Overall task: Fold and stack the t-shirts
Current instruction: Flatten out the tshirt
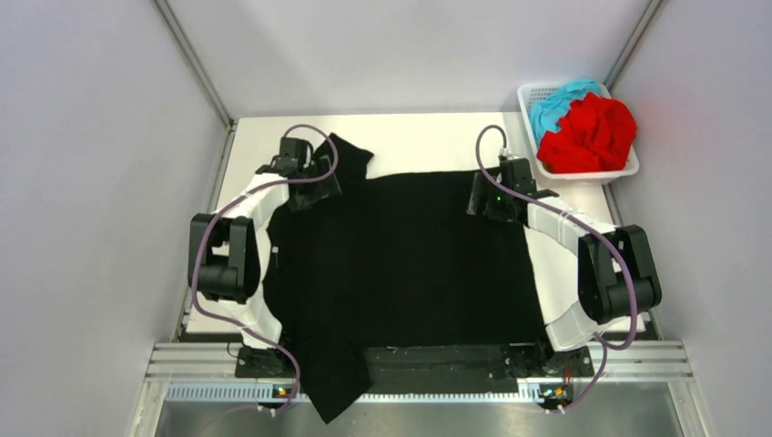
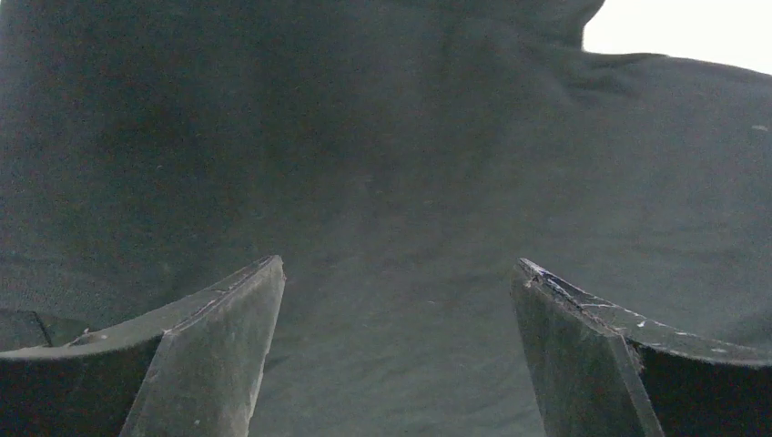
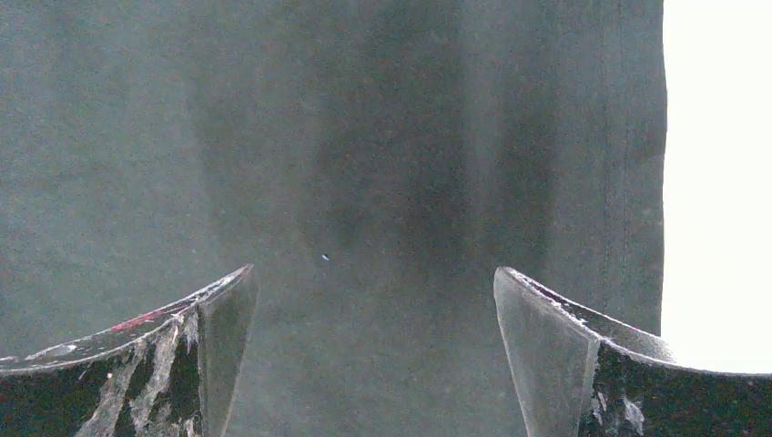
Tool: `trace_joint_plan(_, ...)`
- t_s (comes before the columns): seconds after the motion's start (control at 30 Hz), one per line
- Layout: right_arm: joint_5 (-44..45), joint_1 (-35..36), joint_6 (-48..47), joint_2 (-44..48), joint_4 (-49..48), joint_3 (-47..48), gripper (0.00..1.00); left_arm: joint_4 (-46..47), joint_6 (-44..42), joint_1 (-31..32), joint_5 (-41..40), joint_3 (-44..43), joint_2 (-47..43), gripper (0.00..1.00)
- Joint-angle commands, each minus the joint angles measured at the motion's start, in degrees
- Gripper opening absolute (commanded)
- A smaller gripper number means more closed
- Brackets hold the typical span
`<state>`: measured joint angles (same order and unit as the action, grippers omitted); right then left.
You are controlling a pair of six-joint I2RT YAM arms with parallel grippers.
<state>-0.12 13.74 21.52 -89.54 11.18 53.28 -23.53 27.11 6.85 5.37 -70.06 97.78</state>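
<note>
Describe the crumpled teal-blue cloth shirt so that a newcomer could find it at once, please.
Look at the far right corner of the white table, where a white plastic mesh basket stands. Two crumpled shirts fill it; the teal-blue shirt sits toward the back left, beside the bright red shirt. Its colour sets it apart; the large black shirt lies spread flat mid-table.

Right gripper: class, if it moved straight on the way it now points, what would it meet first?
The right gripper, jaws open, points at the black t-shirt, so cloth comes first; bare table shows only at the side. The gap to the cloth is unclear.
</note>
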Motion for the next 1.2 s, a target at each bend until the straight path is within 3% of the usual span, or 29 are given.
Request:
trace_joint_plan(0.0, 1.3, 0.0, 2.4, -2.6, -1.0, 0.1, 0.99, -4.1, 2.9, -0.7, -6.2, -2.8, 4.6, 0.99)
trace_joint_plan(0.13, 6.7, 0.0, 4.3, -7.2, -1.4, 0.7, 0.99, -3.5, 4.7, -0.9, -1.2, -6.0, 13.8, 0.99)
trace_joint_plan(0.3, 6.9, -1.0, 4.7, -14.6, -1.8, 5.0, 0.99, -5.7, 4.3, -1.3, -2.8, -13.8, 21.9, 0.99)
trace_joint_plan(0.6, 5.5, -4.9, 6.2, -27.4, 0.3, 18.6, 0.99, -13.1, 1.6, -2.1, -3.5, -37.1, 35.3, 0.99)
trace_joint_plan(0.87, 3.3, -5.7, 4.8, -36.1, 4.0, 32.6, 0.99, -15.9, 4.3, -4.3, 9.9, -60.6, 51.5, 0.99)
trace_joint_plan(1.07, 3.3, -5.7, 5.7, -39.0, 4.7, 38.2, 0.99, -2.9, 10.1, -5.5, 15.9, -64.9, 56.4, 0.99)
trace_joint_plan(1.17, 3.3, -5.8, 5.3, -38.9, 6.1, 40.7, 0.99, -2.0, 12.4, -5.6, 15.7, -71.3, 59.7, 0.99)
